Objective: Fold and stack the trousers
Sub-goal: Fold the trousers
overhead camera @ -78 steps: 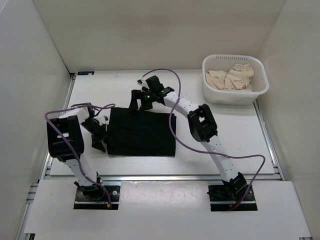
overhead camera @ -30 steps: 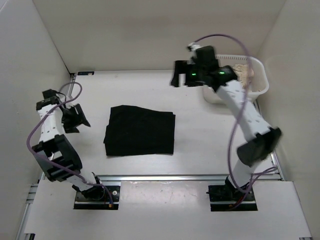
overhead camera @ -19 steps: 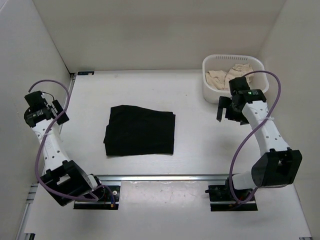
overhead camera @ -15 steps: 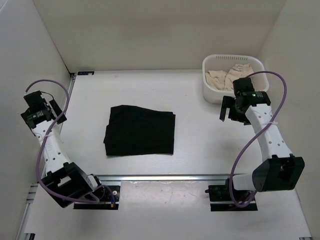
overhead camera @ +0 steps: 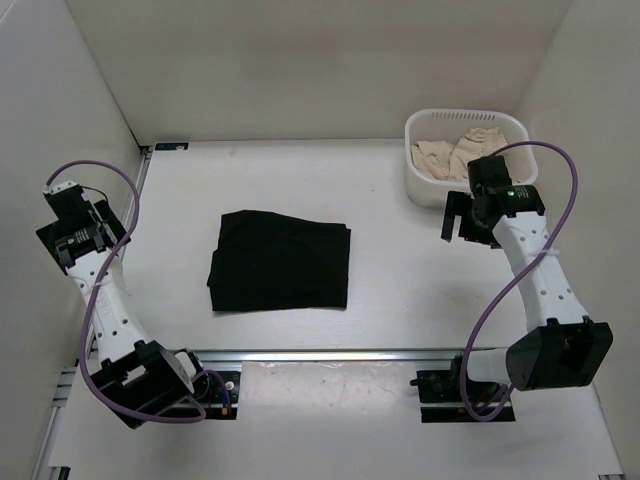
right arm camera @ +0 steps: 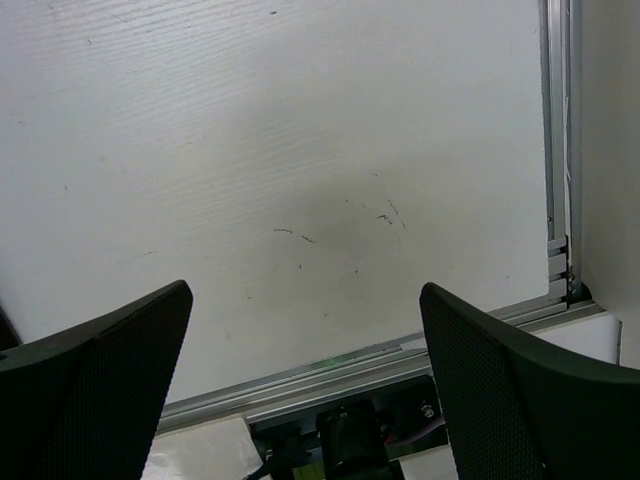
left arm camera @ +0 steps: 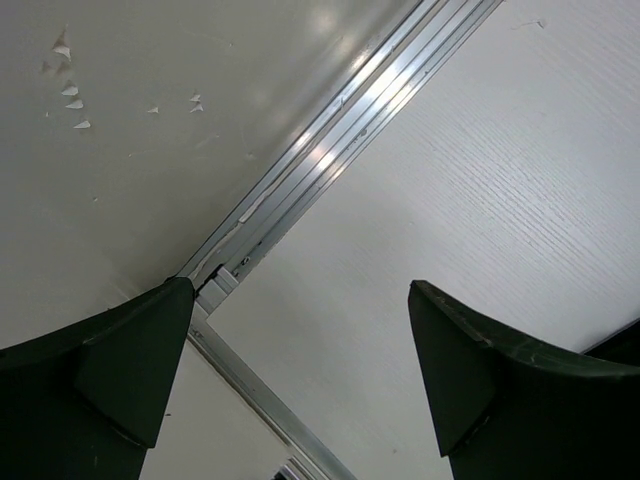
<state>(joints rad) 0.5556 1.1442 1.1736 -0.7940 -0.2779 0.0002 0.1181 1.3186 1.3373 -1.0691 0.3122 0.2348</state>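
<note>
Lying folded at the centre of the counter point(overhead camera: 400, 290), the trousers point(overhead camera: 281, 262) have not moved. The left fingers point(left arm camera: 110, 370) and right fingers point(right arm camera: 100, 370) have withdrawn to opposite frame edges, both spread wide, holding nothing.

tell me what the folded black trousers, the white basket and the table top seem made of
Trousers: soft matte black fabric, lying flat with limp folded edges.
Basket: likely white plastic, going by its smooth moulded walls and rolled rim.
Table top: possibly white laminate or painted board; the wrist views show a fine grain.
</note>
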